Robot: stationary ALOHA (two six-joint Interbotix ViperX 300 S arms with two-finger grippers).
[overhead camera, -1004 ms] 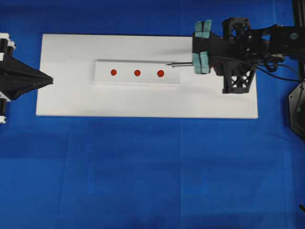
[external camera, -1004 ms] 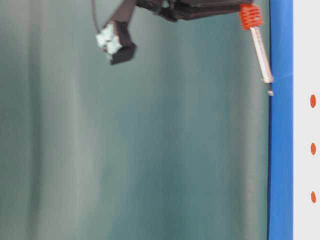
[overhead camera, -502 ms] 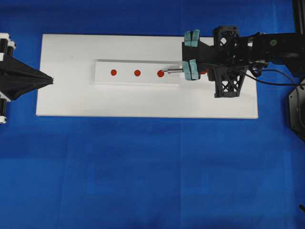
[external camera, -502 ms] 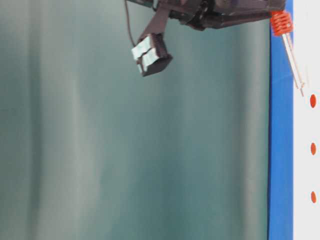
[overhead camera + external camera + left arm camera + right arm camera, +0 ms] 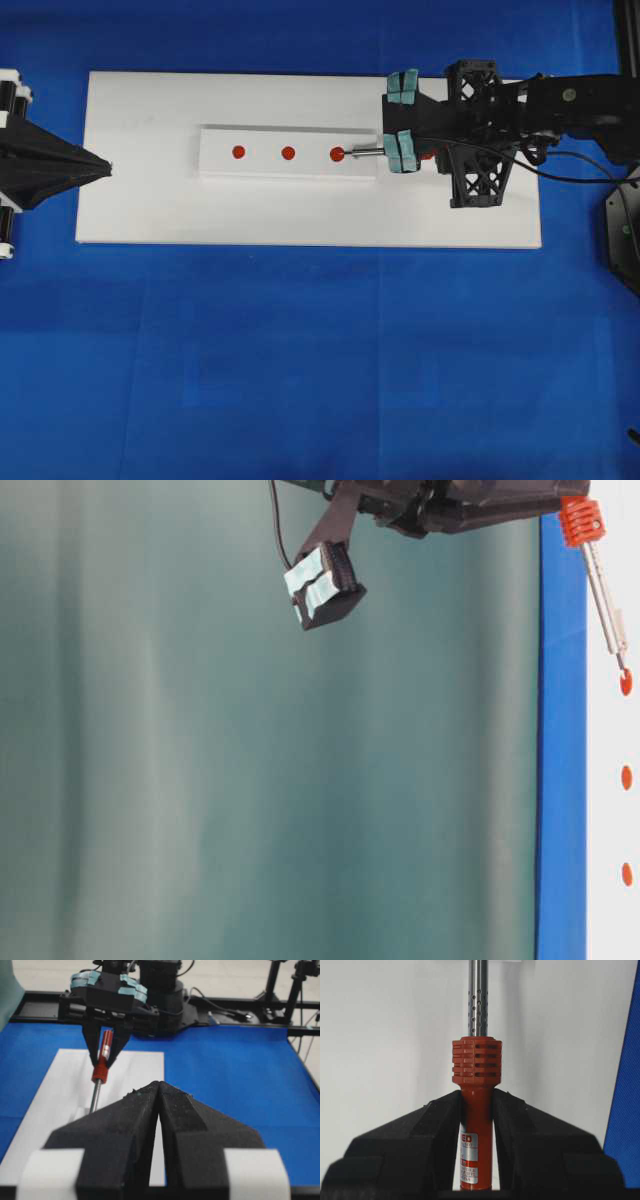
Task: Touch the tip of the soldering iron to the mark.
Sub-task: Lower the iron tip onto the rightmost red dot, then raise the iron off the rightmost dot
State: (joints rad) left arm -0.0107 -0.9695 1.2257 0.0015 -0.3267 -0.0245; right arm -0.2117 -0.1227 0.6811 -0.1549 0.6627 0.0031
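The soldering iron (image 5: 365, 153) has a red-orange handle (image 5: 476, 1110) and a thin silver shaft (image 5: 605, 595). My right gripper (image 5: 420, 154) is shut on the handle, with a finger on each side of it (image 5: 476, 1097). The shaft slants down and to the left, and its tip meets the right-most red mark (image 5: 337, 154) on the raised white strip (image 5: 265, 165). From table level the tip sits on that mark (image 5: 625, 683). Two more red marks (image 5: 288, 153) (image 5: 238, 152) lie further left. My left gripper (image 5: 108, 167) rests shut and empty at the board's left edge (image 5: 158, 1085).
The strip lies on a white board (image 5: 150, 210) over blue cloth (image 5: 320, 350). A black cord (image 5: 575, 177) trails right from the right arm. A black base (image 5: 625, 230) stands at the right edge. A green backdrop (image 5: 250, 780) fills the table-level view.
My right gripper moved left and down with the iron. The tip went from above the strip near its right end onto the right-most red mark. The left gripper stayed put.
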